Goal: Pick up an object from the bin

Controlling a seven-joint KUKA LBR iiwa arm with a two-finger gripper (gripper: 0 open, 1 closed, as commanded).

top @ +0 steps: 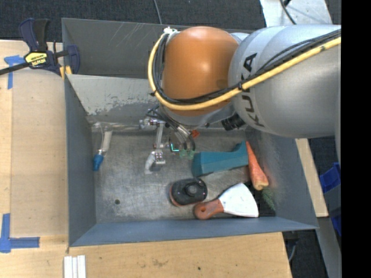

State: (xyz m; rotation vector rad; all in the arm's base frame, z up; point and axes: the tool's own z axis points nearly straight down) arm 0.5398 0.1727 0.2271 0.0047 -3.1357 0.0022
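Gripper [169, 154]: low over the bin floor near the middle, fingers spread, nothing seen between them
Nearest thing: teal block [217, 161], lying just right of the gripper
Carrot [257, 169]: orange, against the block's right end by the right wall
Black disc [187, 191]: near, in front of the gripper
Scraper [229, 204]: white blade, brown handle, beside the disc
Blue-tipped tool [100, 155]: well apart, by the left wall
Bin [81, 172]: grey metal

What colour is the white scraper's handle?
Reddish-brown; the scraper handle shows best in the camera view.
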